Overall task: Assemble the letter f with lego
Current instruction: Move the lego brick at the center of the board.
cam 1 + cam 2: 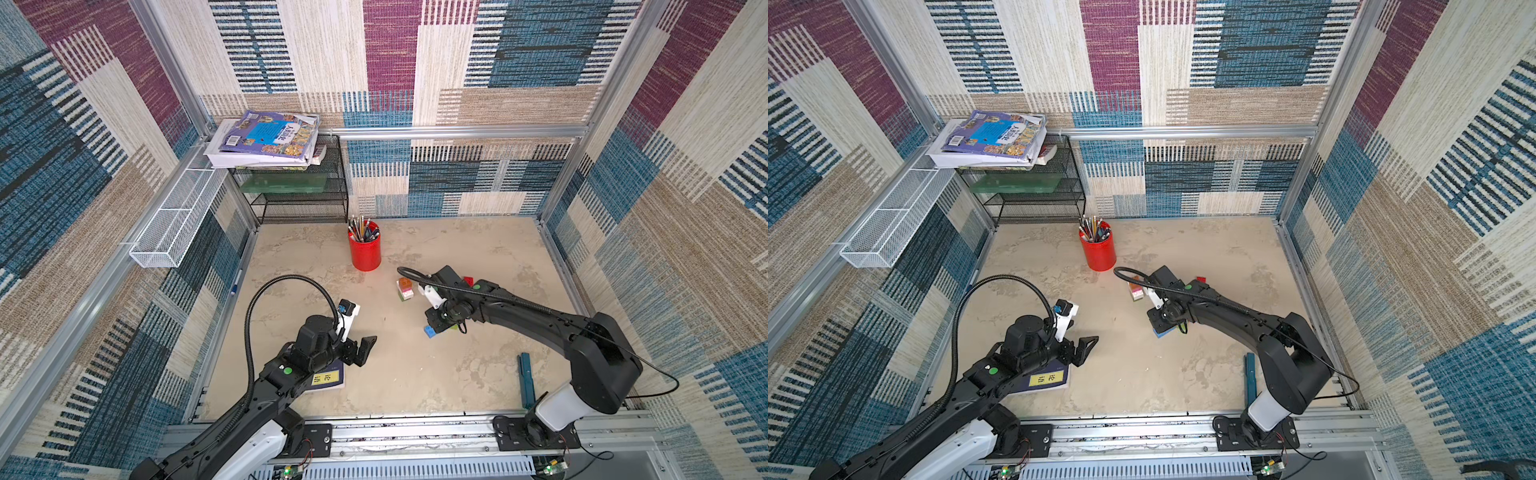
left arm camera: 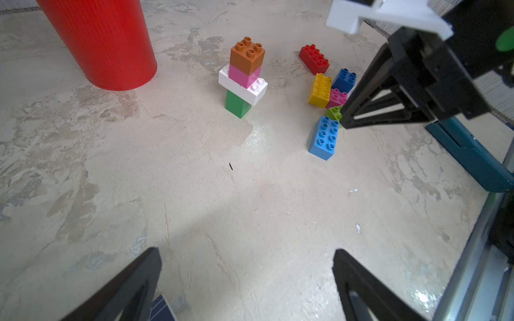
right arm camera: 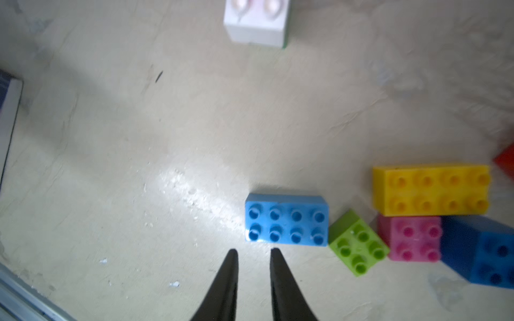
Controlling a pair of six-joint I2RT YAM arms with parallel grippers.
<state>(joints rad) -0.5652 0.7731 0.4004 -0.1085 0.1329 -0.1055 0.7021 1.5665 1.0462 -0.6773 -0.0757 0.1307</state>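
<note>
In both top views the red cup [image 1: 365, 251] of pencils stands on the desk [image 1: 316, 266], and the lego tower [image 1: 405, 289] stands near it, on the side toward my right arm. My right fingers [image 1: 439, 327] point down farther from the cup than the tower, just beside the light blue brick [image 1: 429, 331]. My left fingers [image 1: 368, 349] hang well apart from the cup, next to a dark book [image 1: 328, 376]. In my left wrist view the left fingers are spread wide with nothing between them. The tower near the cup is green at the bottom, then a long white piece laid across, then pink, then brown on top. Beyond the tower from the cup lie the loose lego bricks: red brick [image 2: 314, 59], yellow brick [image 2: 320, 90], dark blue brick [image 2: 345, 80], pink brick [image 2: 337, 97], lime brick [image 2: 333, 112] and the light blue brick, with my right fingers coming down in front of the lime brick. In my right wrist view the right fingers are narrow, almost closed, holding nothing, their tips just beside the light blue brick. The lime brick sits at that brick's end.
</note>
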